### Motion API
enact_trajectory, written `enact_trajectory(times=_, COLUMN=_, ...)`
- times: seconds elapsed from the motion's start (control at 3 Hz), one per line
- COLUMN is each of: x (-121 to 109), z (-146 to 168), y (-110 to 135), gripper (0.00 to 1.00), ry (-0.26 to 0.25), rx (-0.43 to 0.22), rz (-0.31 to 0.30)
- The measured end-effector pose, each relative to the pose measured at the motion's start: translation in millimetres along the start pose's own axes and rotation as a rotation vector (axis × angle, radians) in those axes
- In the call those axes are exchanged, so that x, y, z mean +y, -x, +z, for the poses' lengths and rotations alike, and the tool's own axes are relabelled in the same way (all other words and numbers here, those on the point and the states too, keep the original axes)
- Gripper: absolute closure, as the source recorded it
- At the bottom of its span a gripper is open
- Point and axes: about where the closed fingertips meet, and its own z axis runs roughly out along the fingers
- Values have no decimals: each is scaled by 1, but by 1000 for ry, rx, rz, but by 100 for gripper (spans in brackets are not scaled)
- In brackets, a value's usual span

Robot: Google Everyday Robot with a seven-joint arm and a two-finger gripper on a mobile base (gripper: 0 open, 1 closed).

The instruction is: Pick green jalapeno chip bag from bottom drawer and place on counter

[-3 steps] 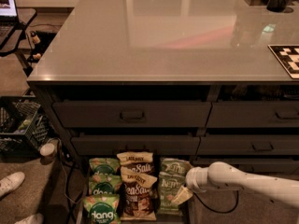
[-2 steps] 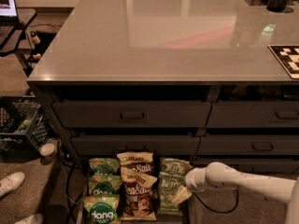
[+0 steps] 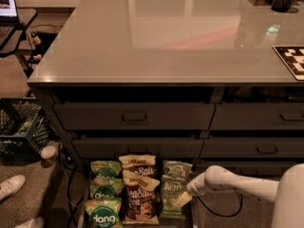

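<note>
In the open bottom drawer (image 3: 83,212), below the near edge of the bench (image 3: 156,42), the front bright green bag (image 3: 103,216) says "dang" in white letters. The two bags behind it say "dang" too. The brown-and-cream bag (image 3: 139,196) in the middle row carries "Sea Salt" in large type. The green jalapeno chip bag (image 3: 170,193) on the right bears white script that looks like "Kettle". The pincer (image 3: 183,199) sits at that bag's right edge.

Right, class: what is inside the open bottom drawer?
It holds dang bags left, Sea Salt bags middle, green jalapeno chip bags right, the gripper at the front one. The bottom drawer floor is hidden beneath them.
</note>
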Motion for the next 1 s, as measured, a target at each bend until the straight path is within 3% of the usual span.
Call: enact_trajectory(times=1.0, x=-19, z=34, y=-18, gripper=6, ry=16, rx=4, rz=22)
